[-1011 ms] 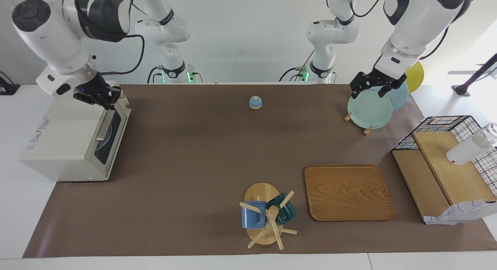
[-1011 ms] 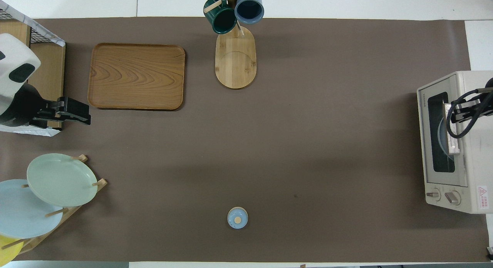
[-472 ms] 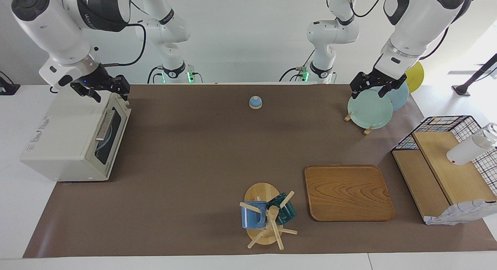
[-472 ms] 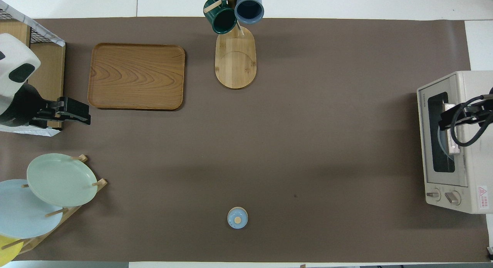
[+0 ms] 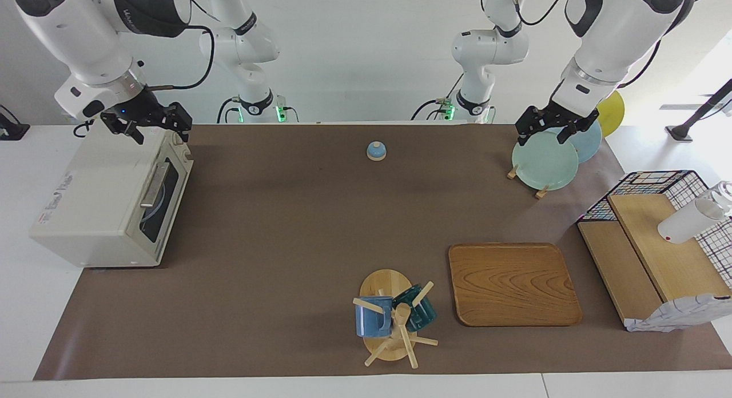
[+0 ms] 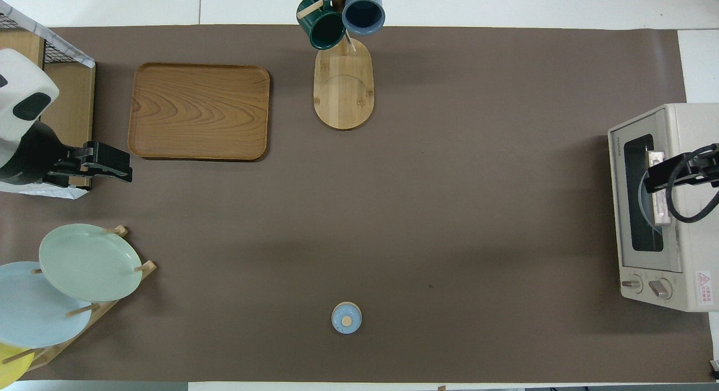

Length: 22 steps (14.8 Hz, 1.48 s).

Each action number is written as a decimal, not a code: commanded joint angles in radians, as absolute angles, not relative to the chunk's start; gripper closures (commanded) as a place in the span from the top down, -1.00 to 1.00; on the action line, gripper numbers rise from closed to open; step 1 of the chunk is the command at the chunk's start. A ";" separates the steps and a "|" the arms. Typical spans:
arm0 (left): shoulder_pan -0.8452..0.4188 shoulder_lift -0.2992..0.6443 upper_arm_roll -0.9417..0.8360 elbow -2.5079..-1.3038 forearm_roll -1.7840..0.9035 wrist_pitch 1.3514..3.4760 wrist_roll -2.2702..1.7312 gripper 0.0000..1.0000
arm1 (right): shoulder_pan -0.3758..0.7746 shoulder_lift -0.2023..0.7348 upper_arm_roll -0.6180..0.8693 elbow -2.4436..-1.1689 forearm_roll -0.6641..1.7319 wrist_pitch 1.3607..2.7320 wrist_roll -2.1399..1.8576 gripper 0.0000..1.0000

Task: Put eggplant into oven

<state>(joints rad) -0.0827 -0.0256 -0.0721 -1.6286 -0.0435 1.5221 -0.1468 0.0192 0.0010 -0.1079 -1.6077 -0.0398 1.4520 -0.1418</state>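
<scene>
The cream-white oven [image 5: 97,198] stands at the right arm's end of the table, its dark glass door shut and its bar handle [image 5: 150,186] facing the table's middle. It also shows in the overhead view [image 6: 688,211]. A pale plate edge shows through the glass. The eggplant is not in view. My right gripper [image 5: 153,127] hangs open and empty just above the oven's top edge by the door; it also shows in the overhead view [image 6: 652,177]. My left gripper [image 5: 543,136] waits open and empty high over the table between the plate rack and the wooden tray; it also shows in the overhead view [image 6: 124,166].
A small blue bell [image 5: 376,151] sits mid-table near the robots. A wooden tray [image 5: 513,283] and a mug tree [image 5: 392,315] with two mugs lie farther out. A plate rack with a green plate [image 5: 544,162] and a wire basket [image 5: 657,183] stand at the left arm's end.
My right gripper has lifted off the oven door's top edge and drawn back toward the robots over the oven's top. The left arm has not moved.
</scene>
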 commanded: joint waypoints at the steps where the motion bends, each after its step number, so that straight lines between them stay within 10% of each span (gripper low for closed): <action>1: -0.075 -0.032 -0.075 -1.631 -0.044 1.529 -0.144 1.00 | 0.021 -0.009 -0.114 -1.621 -0.014 1.463 -0.126 1.00; 22: -0.075 -0.032 -0.075 -1.631 -0.044 1.529 -0.144 1.00 | 0.049 -0.034 -0.098 -1.621 -0.011 1.517 -0.126 1.00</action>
